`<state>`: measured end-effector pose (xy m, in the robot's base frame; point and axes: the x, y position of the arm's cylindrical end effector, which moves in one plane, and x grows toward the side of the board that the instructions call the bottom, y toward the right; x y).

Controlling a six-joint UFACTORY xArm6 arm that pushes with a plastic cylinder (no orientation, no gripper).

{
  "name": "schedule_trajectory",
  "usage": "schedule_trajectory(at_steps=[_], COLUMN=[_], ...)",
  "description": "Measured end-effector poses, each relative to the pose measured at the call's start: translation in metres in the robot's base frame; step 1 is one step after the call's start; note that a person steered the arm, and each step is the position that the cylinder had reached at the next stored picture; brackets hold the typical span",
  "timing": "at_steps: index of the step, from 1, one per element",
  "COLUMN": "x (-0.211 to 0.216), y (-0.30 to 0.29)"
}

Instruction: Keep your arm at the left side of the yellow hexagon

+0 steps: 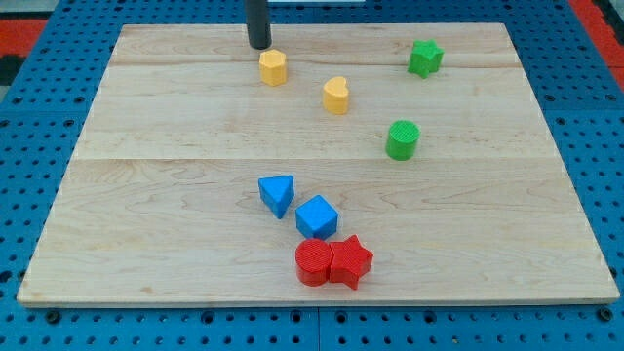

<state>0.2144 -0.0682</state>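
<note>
The yellow hexagon [273, 67] stands near the top of the wooden board [146, 195], a little left of the middle. My tip [258, 46] rests on the board just above and slightly to the left of the hexagon, very close to its upper left edge. The dark rod rises from there out of the view's top. A yellow heart-shaped block [335, 96] lies to the lower right of the hexagon.
A green star [425, 58] sits at the upper right and a green cylinder [402, 139] below it. A blue triangle [278, 195] and blue cube [316, 216] lie lower centre, with a red cylinder [313, 262] and red star [351, 261] touching beneath them.
</note>
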Motion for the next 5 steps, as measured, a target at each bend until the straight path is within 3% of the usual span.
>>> schedule_trajectory(at_steps=[5], x=[-0.021], y=[-0.014])
